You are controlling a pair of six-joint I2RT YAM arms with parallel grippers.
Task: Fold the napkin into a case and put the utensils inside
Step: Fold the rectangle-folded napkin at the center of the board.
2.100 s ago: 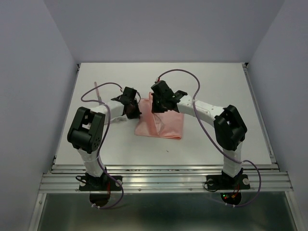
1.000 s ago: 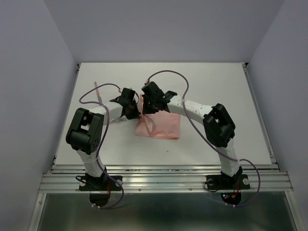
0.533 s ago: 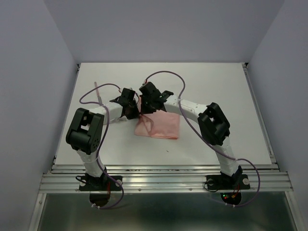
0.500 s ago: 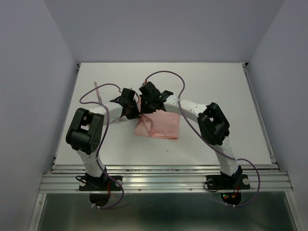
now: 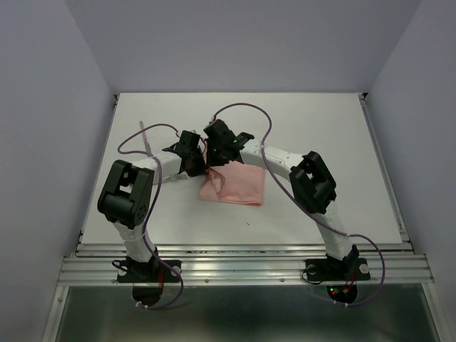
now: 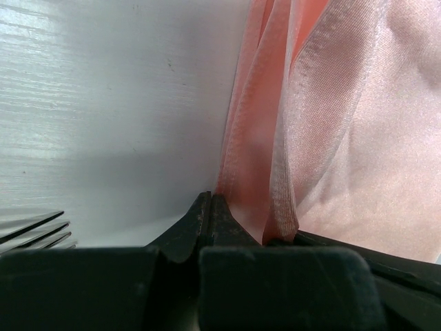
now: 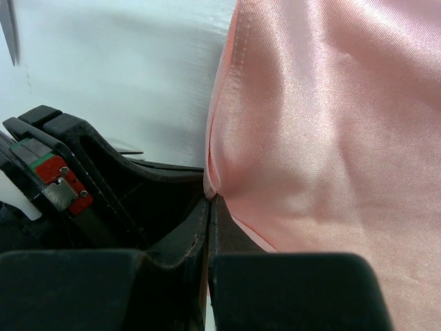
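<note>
The salmon-pink napkin (image 5: 236,187) lies partly folded at the middle of the table, its left edge lifted. My left gripper (image 5: 199,166) is shut on that edge, and folds of the napkin (image 6: 324,124) rise from its closed jaws (image 6: 209,201). Close beside it, my right gripper (image 5: 214,161) is also shut, pinching a fold of the napkin (image 7: 324,138) at its jaw tips (image 7: 210,201). One pale pink utensil shaft (image 5: 144,136) lies at the far left. Fork tines (image 6: 34,231) show at the left wrist view's lower left, and a silvery tip (image 7: 12,31) sits at the right wrist view's top left.
The white table (image 5: 320,135) has raised rails along its left and right sides and a metal frame (image 5: 242,267) at the near edge. Purple cables loop above both arms. The left gripper's black body (image 7: 69,172) fills the right wrist view's left side.
My right arm has swung left, carrying its pinched napkin edge up to the left gripper. The cloth on the table is narrower. The left arm has barely moved.
</note>
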